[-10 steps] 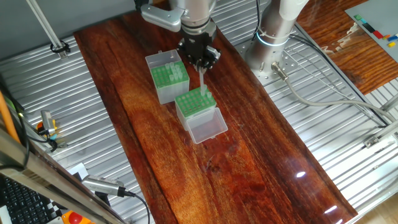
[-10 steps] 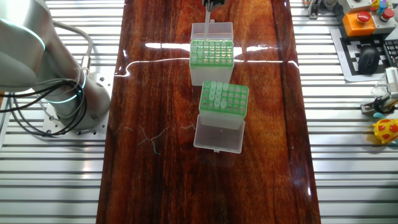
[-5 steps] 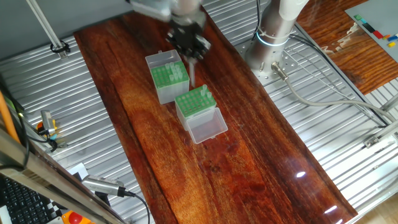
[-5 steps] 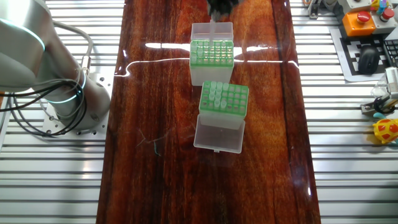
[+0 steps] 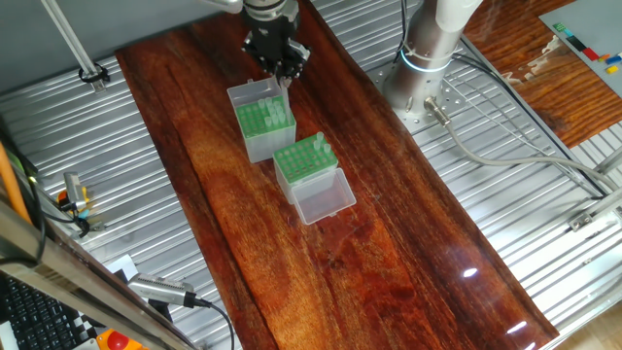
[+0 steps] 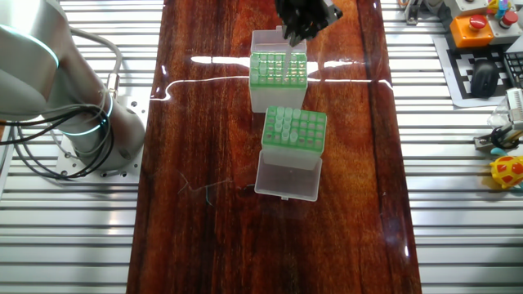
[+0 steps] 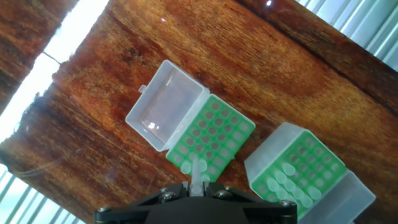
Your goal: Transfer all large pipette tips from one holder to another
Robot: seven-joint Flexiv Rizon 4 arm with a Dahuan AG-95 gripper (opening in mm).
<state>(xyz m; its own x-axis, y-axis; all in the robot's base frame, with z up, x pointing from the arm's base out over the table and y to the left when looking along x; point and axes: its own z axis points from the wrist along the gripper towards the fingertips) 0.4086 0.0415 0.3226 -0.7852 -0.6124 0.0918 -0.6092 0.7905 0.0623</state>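
Carry step: jaws of gripper (image 7: 198, 188) pinching one large pipette tip (image 7: 196, 173) above the clear-sided holder (image 7: 210, 142); next, judged, align over a free hole and lower straight.

A: Setting? Robotics lab bench. Arm base (image 5: 428, 49) bolted to ribbed metal decking (image 5: 505, 194), with a dark wood board (image 6: 270, 229) as work surface.

B: Further evidence?

A: Cables (image 6: 49, 122) loop round the base. Bench edge carries a keyboard (image 6: 482, 77) and an orange box with a red button (image 6: 476, 24). Two green-topped tip racks (image 6: 278, 69) (image 6: 294, 131) on the board point to wet-lab ware.
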